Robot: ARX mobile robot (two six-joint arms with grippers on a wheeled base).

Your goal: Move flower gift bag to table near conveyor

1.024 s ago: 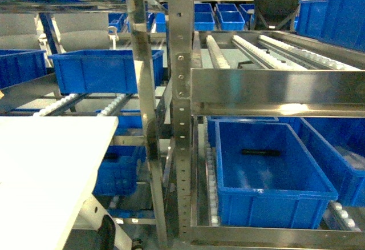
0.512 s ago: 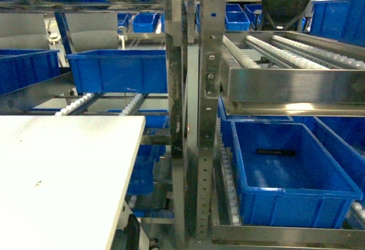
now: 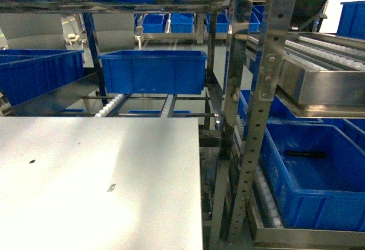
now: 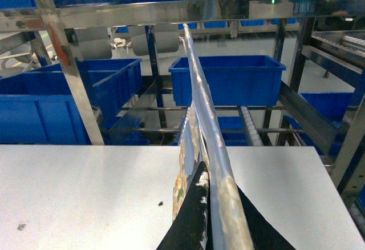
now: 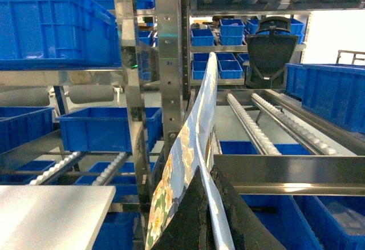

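While no arm or claw is seen from the head camera, the table [image 3: 85, 181] is shown filling the lower left as a pale grey matte top with a few small dark specks. Behind it, a blue bin [image 3: 153, 71] is seen resting on roller rails, with another blue bin [image 3: 34, 76] cut off at the left edge. A perforated steel upright [image 3: 259, 113] is placed just right of the table's edge, between the table and the roller conveyor [image 3: 319, 53] at upper right. Below the conveyor, an open blue tray [image 3: 319, 176] is held in the rack, with a dark, slim item inside that cannot be identified.

From the left wrist camera, the flower gift bag [image 4: 199, 147] is viewed edge-on, above the table [image 4: 85, 193], its floral print visible low down. The left gripper [image 4: 205, 216] is seen closed on the bag's edge, dark fingers pinching both faces.

From the right wrist camera, the bag [image 5: 188, 164] is again seen edge-on, with steel rack posts [image 5: 168, 61] close behind it and a corner of the table [image 5: 51, 210] at lower left. The right gripper [image 5: 202, 216] is likewise clamped on the bag. The bag's bottom is cut off in both wrist views
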